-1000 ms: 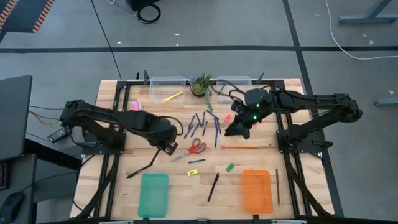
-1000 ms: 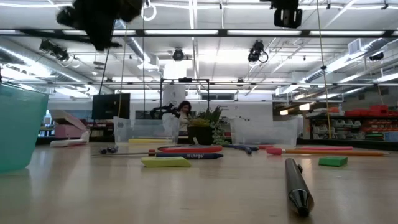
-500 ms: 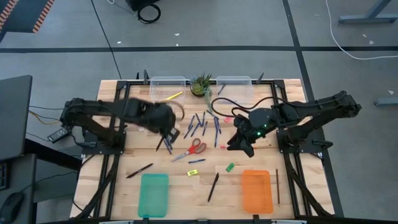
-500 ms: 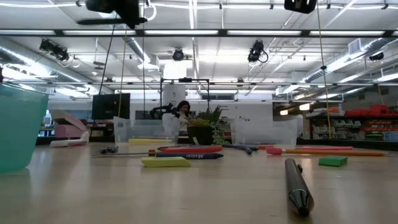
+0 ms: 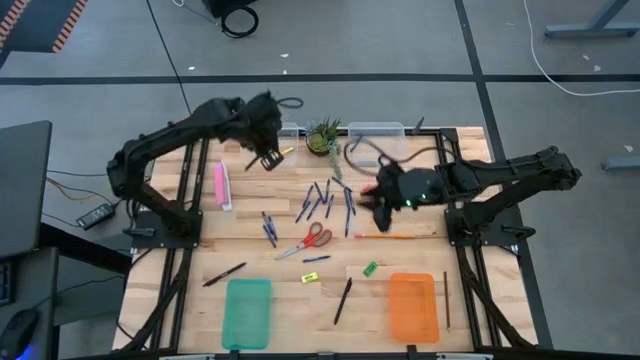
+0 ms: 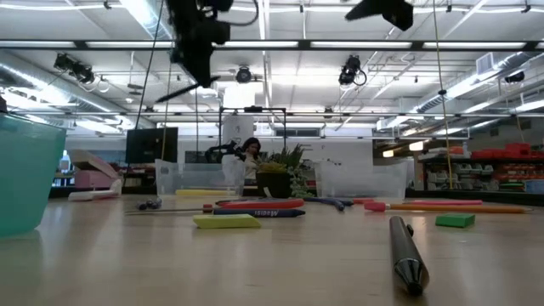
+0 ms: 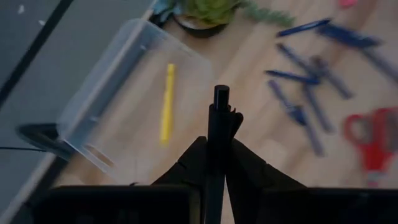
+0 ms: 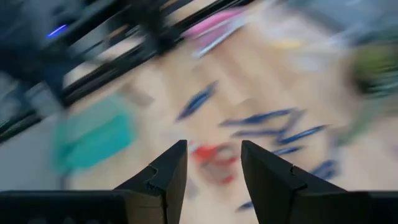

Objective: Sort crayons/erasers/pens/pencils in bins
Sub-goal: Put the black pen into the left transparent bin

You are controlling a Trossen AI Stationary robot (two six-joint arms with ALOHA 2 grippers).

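A thin black pencil (image 7: 217,134) is pinched between the closed fingers of the left gripper (image 5: 268,155), raised above the left clear bin (image 5: 268,131), where a yellow pencil (image 7: 166,103) lies. The right gripper (image 8: 213,163) is held partly open and empty over the scattered blue pens (image 5: 325,198).

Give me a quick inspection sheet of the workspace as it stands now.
Surface: wooden table.
Job's things: blue pens loose mid-table; yellow pencil in left clear bin; teal tray, orange tray empty.
Clutter: red scissors, potted plant, pink box.
End effectors: left end effector shut on dark pencil over that bin; right end effector open, above the pens.
Cables: black loop on floor.
Surroundings: person far behind.
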